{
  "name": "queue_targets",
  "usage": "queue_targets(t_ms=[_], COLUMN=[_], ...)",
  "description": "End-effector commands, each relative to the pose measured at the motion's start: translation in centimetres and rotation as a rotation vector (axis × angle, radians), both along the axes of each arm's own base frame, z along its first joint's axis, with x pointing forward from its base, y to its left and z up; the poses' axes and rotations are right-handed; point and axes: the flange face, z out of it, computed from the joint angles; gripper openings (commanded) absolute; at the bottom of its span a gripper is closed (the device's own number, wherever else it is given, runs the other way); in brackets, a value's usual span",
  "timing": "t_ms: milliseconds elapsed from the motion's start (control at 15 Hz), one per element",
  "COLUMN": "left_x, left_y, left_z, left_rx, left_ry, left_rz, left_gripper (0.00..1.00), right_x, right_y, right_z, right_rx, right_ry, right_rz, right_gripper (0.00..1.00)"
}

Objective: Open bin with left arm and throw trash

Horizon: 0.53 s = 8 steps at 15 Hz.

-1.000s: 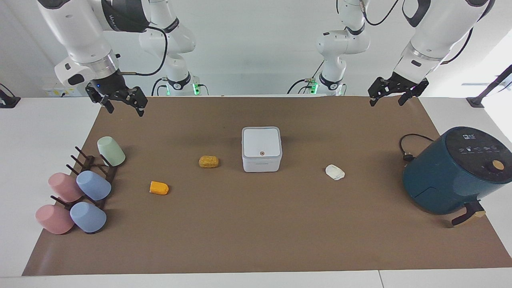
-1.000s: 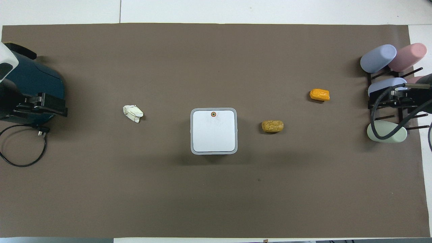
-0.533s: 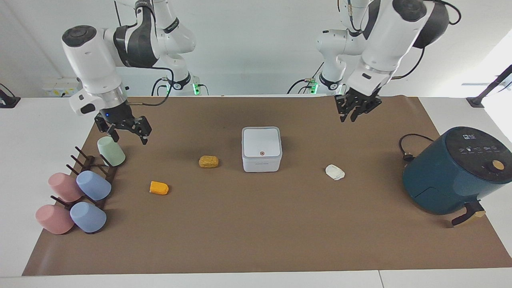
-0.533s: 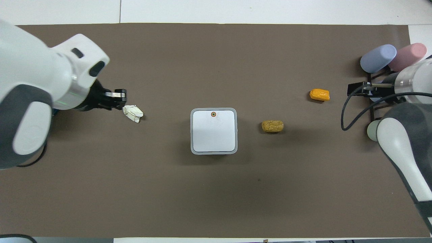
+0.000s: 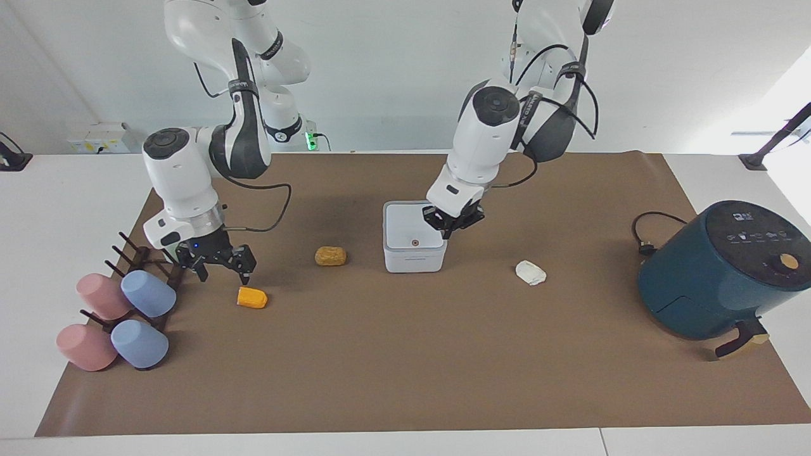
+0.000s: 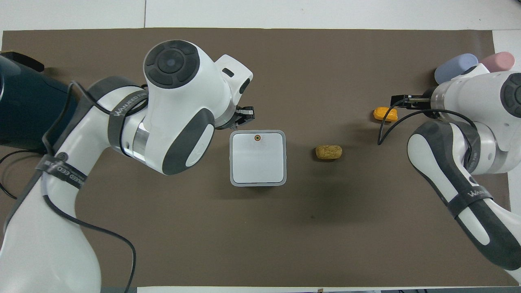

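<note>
Bin (image 5: 414, 237), white, lid shut, sits mid-frame on the brown mat (image 5: 405, 380) covering the bench; orange-ringed dot on lid at the edge farther from the robots.

Left tool (image 5: 451, 223) hangs over the bin's corner toward the left arm's end, just right of frame centre in the facing view; fingertips together, nothing clamped. Can't tell if it touches the lid. In the overhead view it shows at (image 6: 245, 114), just above the bin's upper-left corner, w/ the left arm (image 6: 171, 101) filling the left half of frame.

Right tool (image 5: 217, 261) is low, lower left of the facing view, fingers apart, just beside the orange wedge (image 5: 252, 297) on the cup-rack side, not on it. Overhead: the tool's tip at (image 6: 401, 100) is right by the wedge at the right of frame.

Trash, all on the mat:
- orange wedge, left of centre in the facing view, farther from the robots than the bin.
- golden-brown lump (image 5: 331, 256), betw. wedge and bin, near the bin.
- white wad (image 5: 531, 273), right of the bin in the facing view; hidden under the left arm overhead.

Also: pastel cups (image 5: 136, 320) on a dark rack (image 5: 147, 262) at far left of the facing view; dark teal round appliance (image 5: 722, 269) w/ black cord (image 5: 646, 231) at far right.
</note>
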Motion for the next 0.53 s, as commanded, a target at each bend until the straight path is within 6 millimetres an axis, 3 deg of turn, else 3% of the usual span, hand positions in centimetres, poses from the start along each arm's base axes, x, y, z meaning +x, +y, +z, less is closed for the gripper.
queue_targets(t_ms=[0,133,267,467], left_x=[0.5,-0.1,-0.2,-0.5], left_y=[-0.9,-2.2,-2.3,-2.3], left_z=[-0.8,-1.6,-2.6,-3.7], left_rx=[-0.04,-0.047,-0.046,-0.04], left_ry=[-0.006,-0.011,-0.014,-0.019], left_rz=[0.023,0.01,0.015,0.012], left_gripper=[0.0,0.0,0.0,0.0], right_x=[0.3,0.5,0.7,0.1], right_y=[0.1,0.6,0.7,2.2], right_z=[-2.9,-4.9,-7.0,-8.3], right_rx=[0.001,0.001,0.001,0.003], right_ry=[-0.009,-0.001,-0.016,-0.012], right_rz=[0.023,0.035,0.041,0.065], right_gripper=[1.0,1.0,1.0,1.0])
